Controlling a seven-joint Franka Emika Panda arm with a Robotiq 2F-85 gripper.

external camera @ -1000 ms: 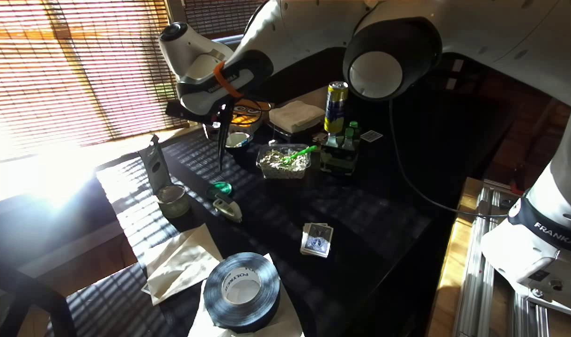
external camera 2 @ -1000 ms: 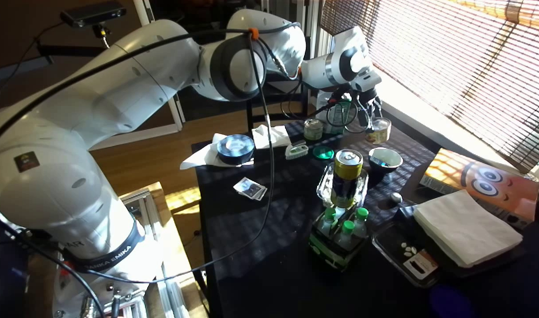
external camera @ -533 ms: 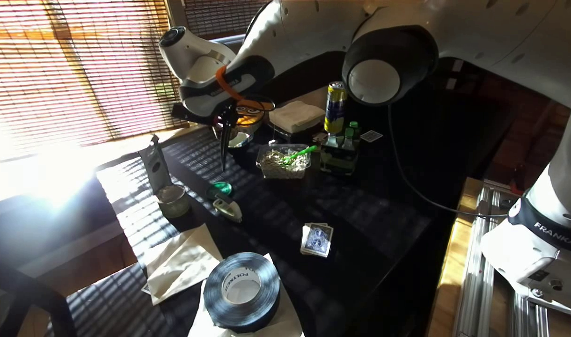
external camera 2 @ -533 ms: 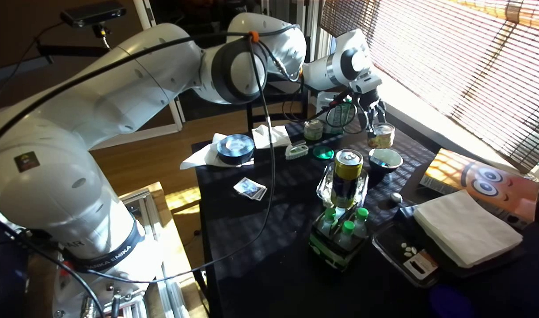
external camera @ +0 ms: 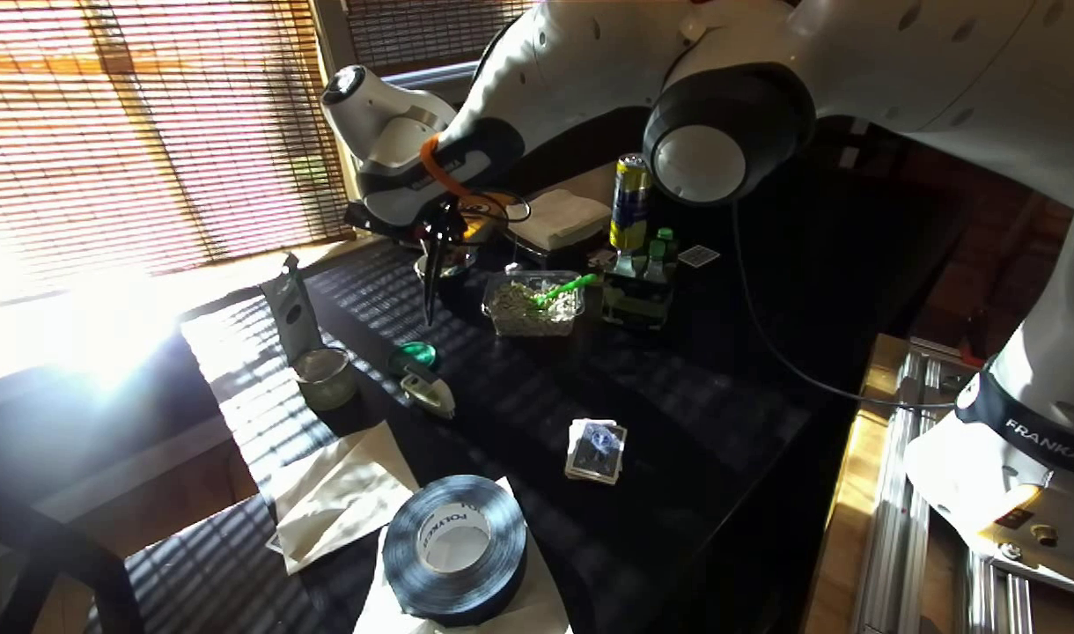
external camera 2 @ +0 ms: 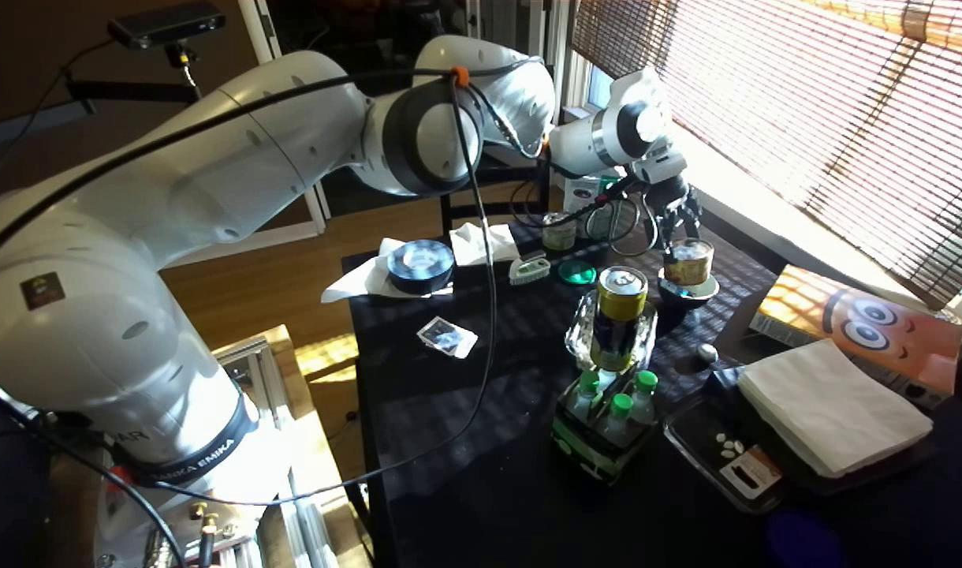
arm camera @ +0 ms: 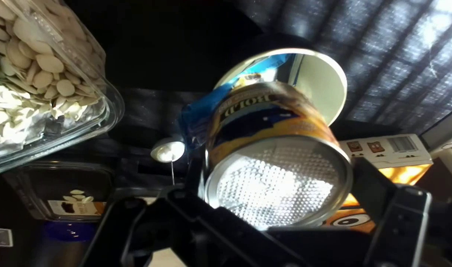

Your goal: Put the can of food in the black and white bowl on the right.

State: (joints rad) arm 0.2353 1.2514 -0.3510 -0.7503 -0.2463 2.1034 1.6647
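Note:
The can of food (arm camera: 274,122) has an orange and dark blue label and a shiny dimpled silver lid. My gripper (arm camera: 279,174) is shut on it, with one black finger on each side. In an exterior view the gripper (external camera 2: 680,235) holds the can (external camera 2: 687,270) upright at the bowl (external camera 2: 694,300), dark outside and white inside. I cannot tell whether the can touches the bowl. In the wrist view the bowl (arm camera: 322,87) lies partly behind the can, with a blue packet (arm camera: 211,102) in it. In an exterior view the gripper's dark finger (external camera: 430,295) stands before the bowl.
A clear tub of pale seeds (arm camera: 52,74) with a green utensil stands near the bowl. A bottle carrier (external camera 2: 599,450) bears a tall yellow can (external camera 2: 619,315). An orange box (external camera 2: 859,315), a napkin stack (external camera 2: 836,410) and a small white ball (external camera 2: 707,353) are close by.
The gripper has moved down and toward the bowl with the can in it. The can went from above and behind the bowl to overlapping its opening in view.

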